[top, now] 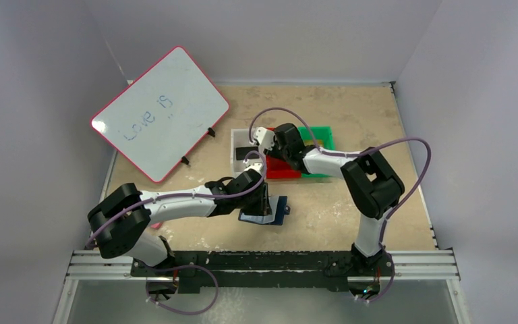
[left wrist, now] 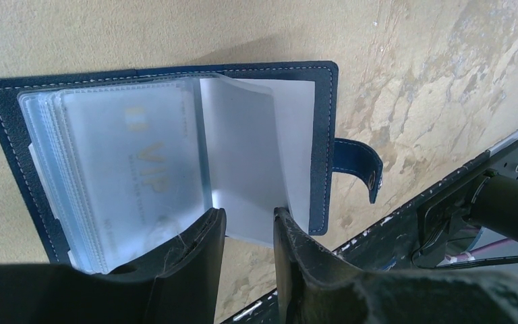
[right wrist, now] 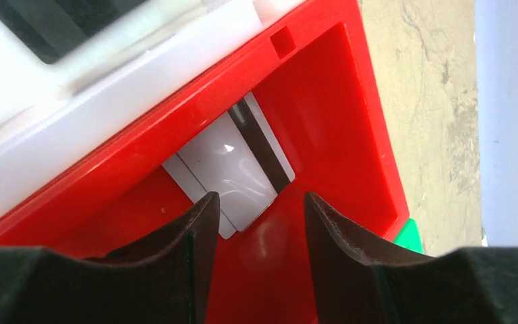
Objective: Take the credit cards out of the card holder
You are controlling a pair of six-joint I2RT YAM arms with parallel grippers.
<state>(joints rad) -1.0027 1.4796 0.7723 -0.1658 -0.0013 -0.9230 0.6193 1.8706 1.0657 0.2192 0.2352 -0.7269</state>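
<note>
The navy card holder (top: 278,214) (left wrist: 325,135) lies open on the table, closing tab to the right. A pale card with gold lettering (left wrist: 141,155) shows through its clear sleeves. My left gripper (top: 264,202) (left wrist: 248,212) stands over the holder's near edge, jaws a little apart, with one loose sleeve page behind the gap and nothing pinched. My right gripper (top: 264,140) (right wrist: 260,199) hangs open over the red bin (top: 284,170) (right wrist: 351,135). A silver-grey card (right wrist: 233,169) with a black stripe lies free in that bin, a second pale edge under it. A black card (top: 246,150) lies in the white bin (top: 237,162).
A green bin (top: 320,135) stands right of the red one. A pink-framed whiteboard (top: 160,111) leans at the back left. The black mounting rail (top: 263,263) runs along the near edge, close in front of the holder. A small pink block (top: 156,225) lies beside the left arm.
</note>
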